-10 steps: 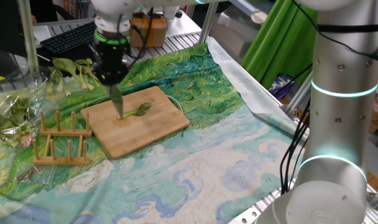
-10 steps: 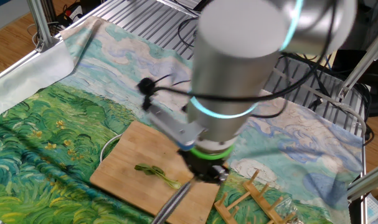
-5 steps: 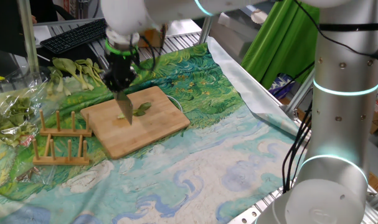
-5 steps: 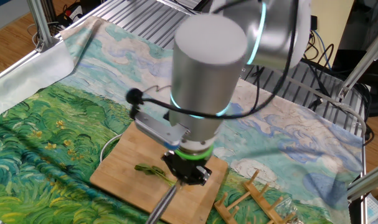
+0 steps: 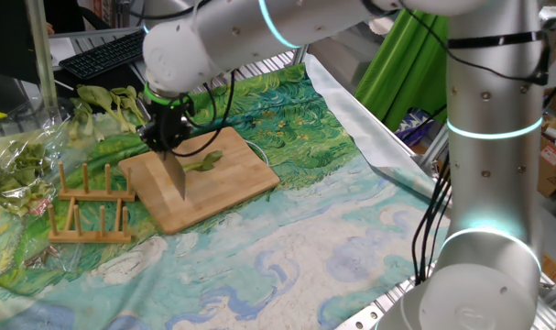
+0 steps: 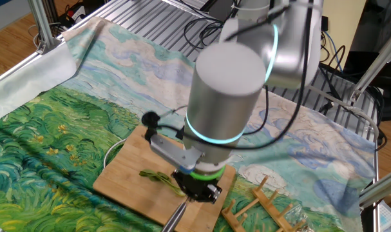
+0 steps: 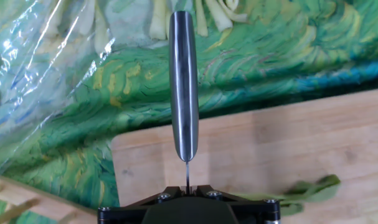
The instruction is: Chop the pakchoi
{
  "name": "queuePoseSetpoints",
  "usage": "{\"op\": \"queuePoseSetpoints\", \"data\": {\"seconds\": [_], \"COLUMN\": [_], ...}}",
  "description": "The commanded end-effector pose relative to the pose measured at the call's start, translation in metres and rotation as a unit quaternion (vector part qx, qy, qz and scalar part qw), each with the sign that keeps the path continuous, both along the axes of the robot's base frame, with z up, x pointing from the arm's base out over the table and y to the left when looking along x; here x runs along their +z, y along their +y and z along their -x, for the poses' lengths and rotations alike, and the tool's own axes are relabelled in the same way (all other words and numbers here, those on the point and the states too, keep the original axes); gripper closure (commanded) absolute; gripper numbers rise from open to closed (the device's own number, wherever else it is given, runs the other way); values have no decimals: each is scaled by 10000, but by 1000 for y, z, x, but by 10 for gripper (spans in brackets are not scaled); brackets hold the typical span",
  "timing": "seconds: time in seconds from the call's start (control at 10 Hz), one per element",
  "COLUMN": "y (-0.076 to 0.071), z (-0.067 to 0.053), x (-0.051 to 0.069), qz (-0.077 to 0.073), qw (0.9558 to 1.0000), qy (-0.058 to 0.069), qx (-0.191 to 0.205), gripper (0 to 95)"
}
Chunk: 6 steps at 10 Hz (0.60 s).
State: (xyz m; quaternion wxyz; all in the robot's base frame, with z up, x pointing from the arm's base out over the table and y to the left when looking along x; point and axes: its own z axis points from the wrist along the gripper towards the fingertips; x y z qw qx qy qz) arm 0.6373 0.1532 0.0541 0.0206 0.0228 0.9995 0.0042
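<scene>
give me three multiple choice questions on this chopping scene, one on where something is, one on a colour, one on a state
1. Where does the pakchoi lie?
A. on the cutting board
B. in the wooden rack
C. on the keyboard

2. What colour is the pakchoi leaf?
A. red
B. green
C. white

3. What state is the gripper in?
A. open and empty
B. shut on the knife
C. shut on the rack

Answers:
1. A, the leaf rests on the cutting board, beside the blade.
2. B, it shows green against the pale wood in both fixed views.
3. B, the knife hangs from the gripper with its blade pointing down at the board, and the hand view looks straight along the knife's back.
</scene>
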Motion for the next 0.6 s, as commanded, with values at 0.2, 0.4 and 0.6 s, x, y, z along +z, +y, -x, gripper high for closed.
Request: {"op": "queuePoseSetpoints", "data": {"seconds": [0.2, 0.4, 0.6], "y": [0, 0, 0], "z": [2, 3, 4], "x": [-8, -14, -20], "qz": [7, -4, -14], "qw": [10000, 10000, 9999], "qy": [-28, -91, -136], "qx": [-10, -30, -37], "gripper": [950, 950, 950]}}
